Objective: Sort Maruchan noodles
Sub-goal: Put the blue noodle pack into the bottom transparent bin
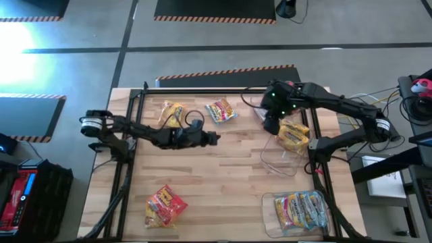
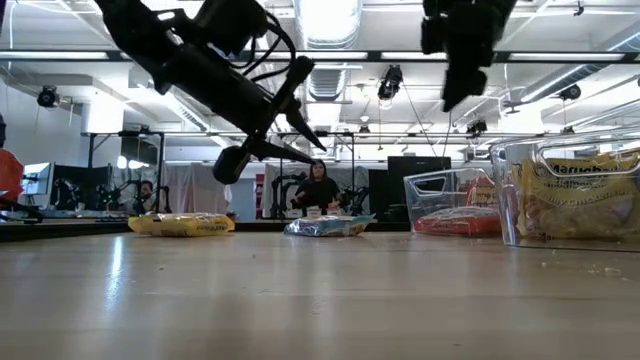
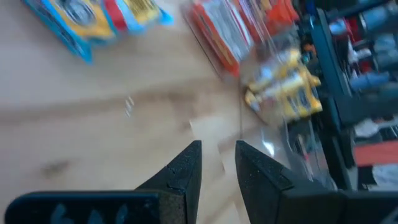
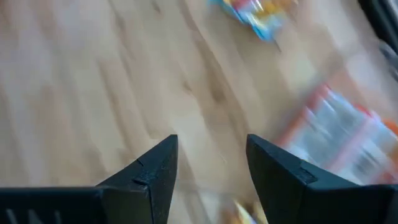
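right gripper (image 4: 211, 165) open and empty over the wooden table (image 1: 223, 189); seated person (image 2: 318, 188) behind.

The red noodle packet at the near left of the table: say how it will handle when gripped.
The red noodle packet looks crinkly and glossy, so probably slippery and yielding at the edges. It lies flat, so it should slide rather than roll.

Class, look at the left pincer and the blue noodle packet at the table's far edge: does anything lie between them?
Nothing visible does. Bare wood separates the left pincer from the blue packet; the yellow packet lies off to the side.
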